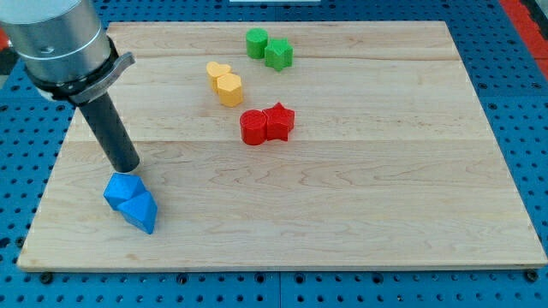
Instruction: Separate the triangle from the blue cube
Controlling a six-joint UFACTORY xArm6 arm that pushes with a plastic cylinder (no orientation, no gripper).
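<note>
Two blue blocks touch each other near the board's lower left. The upper one looks like the blue cube [122, 188]. The lower one, wedge-like, looks like the blue triangle [140, 210]. My tip [125, 168] sits just above the blue cube, at or very near its top edge. The rod rises from there to the view's upper left.
A red round block [253, 127] touches a red star [280, 119] at mid-board. A yellow heart [217, 73] touches a yellow hexagon [229, 88] above them. A green round block [256, 42] touches a green star [278, 54] near the top. The wooden board [360, 197] lies on blue pegboard.
</note>
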